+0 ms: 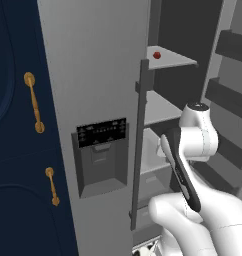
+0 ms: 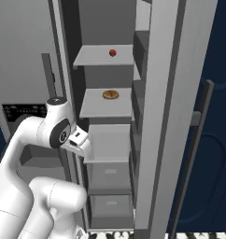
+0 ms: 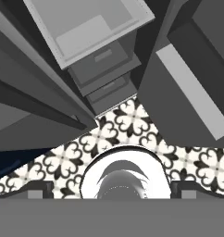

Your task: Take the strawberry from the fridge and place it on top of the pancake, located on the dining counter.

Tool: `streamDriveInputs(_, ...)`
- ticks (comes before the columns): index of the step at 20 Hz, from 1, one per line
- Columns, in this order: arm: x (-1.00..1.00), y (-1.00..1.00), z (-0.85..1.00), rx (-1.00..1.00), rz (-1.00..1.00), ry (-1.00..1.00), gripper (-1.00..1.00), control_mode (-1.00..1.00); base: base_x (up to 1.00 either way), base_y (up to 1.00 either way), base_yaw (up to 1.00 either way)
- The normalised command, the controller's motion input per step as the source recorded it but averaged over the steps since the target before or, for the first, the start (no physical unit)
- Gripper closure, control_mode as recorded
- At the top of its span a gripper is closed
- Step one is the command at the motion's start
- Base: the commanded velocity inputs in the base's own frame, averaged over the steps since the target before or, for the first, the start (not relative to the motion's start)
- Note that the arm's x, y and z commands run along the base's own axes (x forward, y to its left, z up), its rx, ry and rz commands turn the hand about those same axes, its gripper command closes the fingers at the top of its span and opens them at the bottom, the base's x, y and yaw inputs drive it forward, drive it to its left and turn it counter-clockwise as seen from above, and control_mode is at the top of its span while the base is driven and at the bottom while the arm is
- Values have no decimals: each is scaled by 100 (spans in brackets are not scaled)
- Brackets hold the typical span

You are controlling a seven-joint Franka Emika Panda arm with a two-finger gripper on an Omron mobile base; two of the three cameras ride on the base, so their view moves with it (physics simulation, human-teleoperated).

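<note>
While the strawberry [image 2: 112,52] sits on the top shelf [image 2: 103,56] of the open fridge [image 1: 98,65], well above the low arm, the pincer [image 3: 112,190] points down at the patterned floor [image 3: 123,125], tips wide apart, grasping nothing, so it must swing upward.

Arm [image 1: 193,150] folded up w/ elbow high, forearm angled back down. In right base view arm [image 2: 45,154] rises from lower left, wrist joint bent fwd. Hand points steeply down. Gripper [image 3: 111,190] in hand view: two dark finger tips [image 3: 37,190] at bottom edge, wide apart, nothing between them.
</note>
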Motion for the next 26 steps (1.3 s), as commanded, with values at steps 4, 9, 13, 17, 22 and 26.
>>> streamDriveInputs(4,0,0,0,0,0,0,-100,100,39,-34,8)
streamDriveInputs(9,0,0,0,0,0,0,-100,100,26,-38,7)
streamDriveInputs(13,0,0,0,0,0,0,-100,100,46,-29,6)
streamDriveInputs(17,0,0,0,0,0,0,-100,100,62,-12,6)
streamDriveInputs(22,0,0,0,0,0,0,-100,100,38,-8,5)
streamDriveInputs(26,0,0,0,0,0,0,-100,100,4,-30,12)
